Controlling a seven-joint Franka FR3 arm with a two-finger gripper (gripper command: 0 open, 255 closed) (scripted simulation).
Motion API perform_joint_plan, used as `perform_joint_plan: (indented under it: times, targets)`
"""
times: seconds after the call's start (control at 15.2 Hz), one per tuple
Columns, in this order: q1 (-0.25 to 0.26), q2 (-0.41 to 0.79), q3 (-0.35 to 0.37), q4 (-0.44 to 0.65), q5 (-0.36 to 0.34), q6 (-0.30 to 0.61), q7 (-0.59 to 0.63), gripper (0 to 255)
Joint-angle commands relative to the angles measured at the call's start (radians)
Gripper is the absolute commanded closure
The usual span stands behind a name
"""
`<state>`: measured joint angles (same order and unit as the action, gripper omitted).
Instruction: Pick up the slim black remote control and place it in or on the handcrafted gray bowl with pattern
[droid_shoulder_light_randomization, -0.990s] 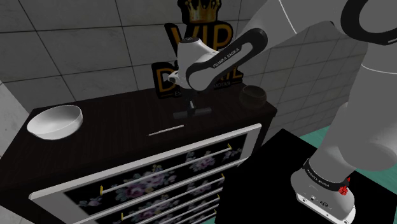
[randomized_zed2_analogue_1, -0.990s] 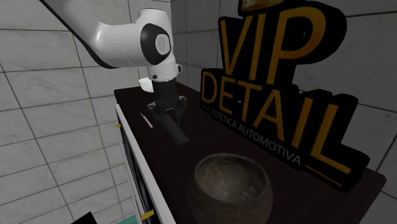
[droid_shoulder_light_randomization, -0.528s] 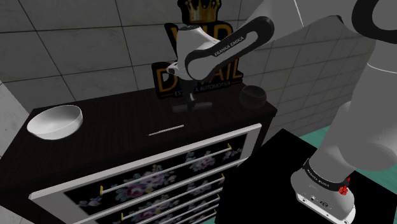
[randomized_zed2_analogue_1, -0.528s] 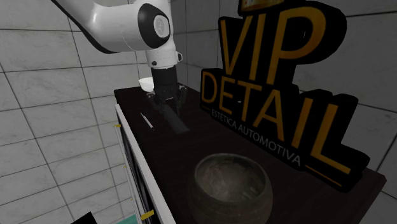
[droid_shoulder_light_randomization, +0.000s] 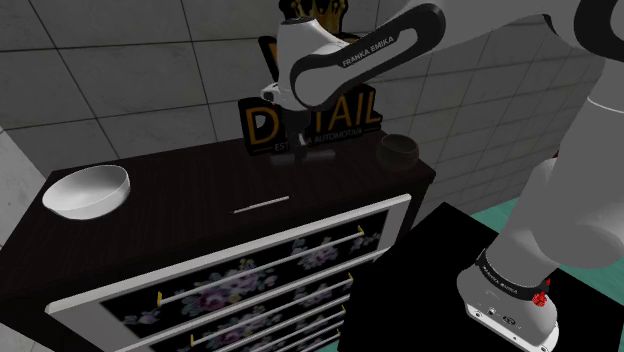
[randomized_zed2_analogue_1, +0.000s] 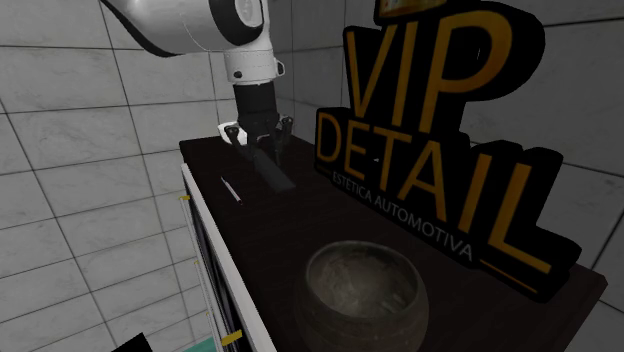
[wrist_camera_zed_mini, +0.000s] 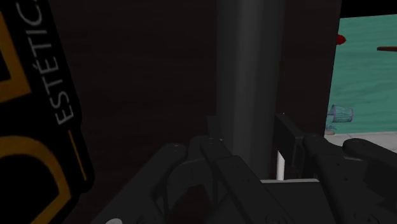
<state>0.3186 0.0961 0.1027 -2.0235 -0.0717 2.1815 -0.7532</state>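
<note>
The black gripper (randomized_zed2_analogue_1: 260, 140) is closed on the slim remote control (randomized_zed2_analogue_1: 272, 172). In the wrist view the two fingers (wrist_camera_zed_mini: 287, 137) press on the two long sides of the remote (wrist_camera_zed_mini: 245, 76), which looks there like a grey bar running away from the gripper (wrist_camera_zed_mini: 248, 130), so the opening is only as wide as the remote itself. In the second exterior view the remote hangs from the gripper at a slant, its free end lower and pointing toward the camera. It seems to be off the dark top, but the light is dim and I cannot say this for sure. In the shoulder view the gripper (droid_shoulder_light_randomization: 292, 142) points down in front of the sign.

The surface is the dark top (droid_shoulder_light_randomization: 180, 180) of a dresser whose white front (droid_shoulder_light_randomization: 400, 215) carries drawers with a flower pattern. A big black sign with golden letters, "VIP DETAIL" (randomized_zed2_analogue_1: 440, 130), stands along the back of the top, just beside the gripper. The dark grey bowl (randomized_zed2_analogue_1: 362, 290) stands at the end of the top nearest the second exterior camera, well apart from the remote; in the shoulder view this bowl (droid_shoulder_light_randomization: 398, 150) is at the right end. A white bowl (droid_shoulder_light_randomization: 88, 190) stands at the opposite end. A thin white stick (droid_shoulder_light_randomization: 262, 205) lies near the front edge, between the two bowls.

The walls (droid_shoulder_light_randomization: 120, 70) have large grey tiles. The floor (droid_shoulder_light_randomization: 500, 215) is teal, and the black stand (droid_shoulder_light_randomization: 420, 290) is beside the dresser.
</note>
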Motion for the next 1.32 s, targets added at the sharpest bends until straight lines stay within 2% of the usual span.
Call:
perform_joint_plan:
  times: [0.0,0.86,1.25]
  targets:
    - [-0.001,-0.007,0.0,0.022,0.002,-0.029,-0.004,255]
    - [-0.001,-0.054,0.001,0.139,0.013,-0.193,-0.017,255]
    - [-0.053,-0.222,-0.055,-0.066,0.032,-0.151,-0.13,255]
